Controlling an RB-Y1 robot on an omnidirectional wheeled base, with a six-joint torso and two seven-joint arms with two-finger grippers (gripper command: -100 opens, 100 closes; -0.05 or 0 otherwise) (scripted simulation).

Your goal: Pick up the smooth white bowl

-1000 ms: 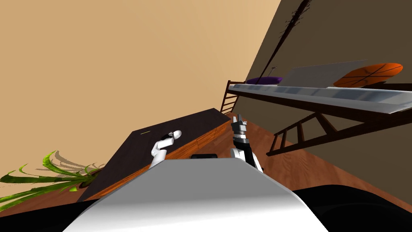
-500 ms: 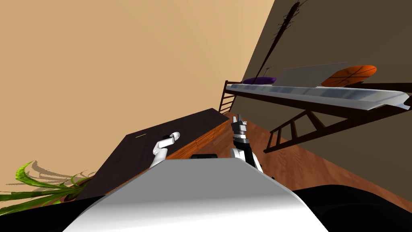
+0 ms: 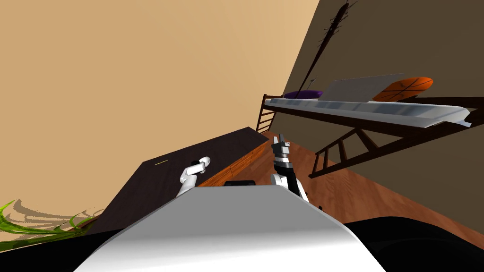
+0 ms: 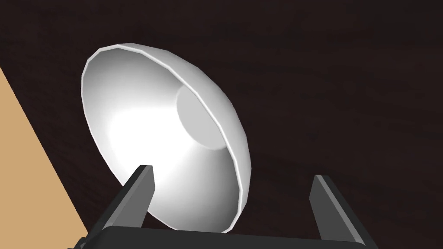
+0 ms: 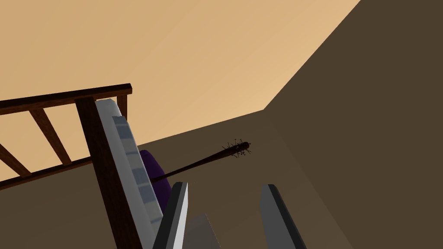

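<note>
- Head view: the left arm (image 3: 193,172) reaches out over a dark tabletop (image 3: 156,189) that stands against a tan wall. The right hand (image 3: 280,140) is raised, pointing up and away. It is well apart from the left arm and has only the wooden floor beyond it.
- Left wrist view: the left hand (image 4: 232,173) hangs close over the white bowl (image 4: 164,134), which sits on the tabletop with its hollow facing the hand. The fingers stand apart. One finger (image 4: 139,190) crosses in front of the bowl's inside. The other is beyond the rim, over bare dark surface. The nearest stretch of rim and wall lies between the two, and I cannot tell whether either finger touches it.
- Right wrist view: the right hand's fingers are apart with nothing between them. Past them are a dark wooden frame (image 5: 93,142) carrying a grey slab (image 5: 130,173), and the wall.
- Progress, as I judge it: the reach is done and the left hand straddles the rim. The squeeze and the lift are left, because the bowl is not yet clamped and rests on the tabletop.
</note>
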